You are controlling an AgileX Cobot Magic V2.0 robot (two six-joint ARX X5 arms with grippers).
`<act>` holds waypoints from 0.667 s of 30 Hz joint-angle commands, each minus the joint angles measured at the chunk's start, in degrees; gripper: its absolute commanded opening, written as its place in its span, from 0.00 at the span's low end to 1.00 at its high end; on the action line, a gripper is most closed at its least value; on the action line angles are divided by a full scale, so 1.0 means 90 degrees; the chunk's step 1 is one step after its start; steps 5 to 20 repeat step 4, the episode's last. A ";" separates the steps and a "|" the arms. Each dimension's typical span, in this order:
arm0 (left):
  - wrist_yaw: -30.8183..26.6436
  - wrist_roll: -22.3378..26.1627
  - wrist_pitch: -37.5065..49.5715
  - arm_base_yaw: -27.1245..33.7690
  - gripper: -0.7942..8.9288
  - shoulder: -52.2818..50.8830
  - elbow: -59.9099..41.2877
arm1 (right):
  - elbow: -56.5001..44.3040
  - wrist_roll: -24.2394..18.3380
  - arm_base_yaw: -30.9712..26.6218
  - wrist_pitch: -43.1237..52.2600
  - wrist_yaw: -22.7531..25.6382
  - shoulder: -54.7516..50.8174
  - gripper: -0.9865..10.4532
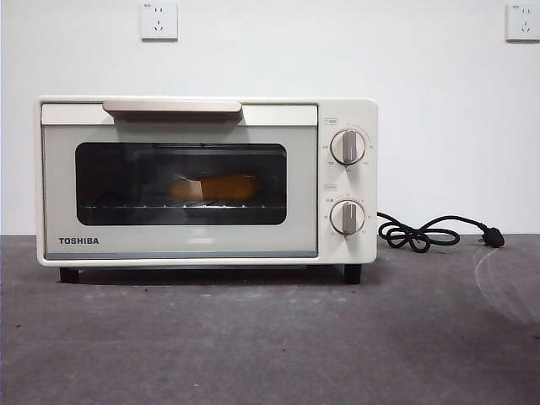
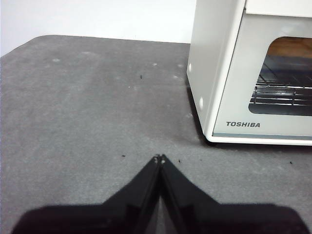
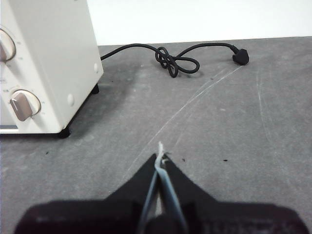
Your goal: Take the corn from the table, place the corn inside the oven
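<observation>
You are looking level across the table (image 1: 270, 337), a dark grey mottled surface filling the lower part of the front view. The oven (image 1: 207, 181), a cream-white TOSHIBA toaster oven, is standing on its black feet toward the left and centre, with its door shut and the beige bar handle (image 1: 172, 107) running along the top of the door. Behind the dark glass, the corn (image 1: 213, 187) is lying on its side on the wire rack (image 1: 181, 205), a dim orange shape near the middle of the window. Two round knobs (image 1: 348, 147) are sitting one above the other on the panel to the right of the door.

A black power cord (image 1: 422, 234) is trailing from behind the oven across the table, coiled in a loose knot and ending in a plug (image 1: 493, 239) lying flat on the surface.

Your left gripper (image 2: 159, 158) is hanging over bare table near the oven's left front corner, its jaws pressed together at the tips and holding nothing. Your right gripper (image 3: 161, 158) is hanging over bare table on the oven's knob side, well apart from the cord; its jaws are likewise closed tip to tip, with nothing between them. Neither gripper is showing in the front view.

Two white wall sockets (image 1: 159, 20) are sitting high on the white wall behind.
</observation>
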 commanded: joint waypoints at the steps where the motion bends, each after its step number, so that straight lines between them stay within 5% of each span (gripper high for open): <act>1: 0.0027 -0.0019 0.0034 -0.0017 0.08 0.0000 -0.0034 | -0.0046 0.0063 0.0005 0.0019 0.0005 0.0000 0.09; 20: 0.0029 -0.0019 0.0034 -0.0017 0.08 0.0000 -0.0034 | -0.0046 0.0063 0.0005 0.0019 0.0005 0.0000 0.09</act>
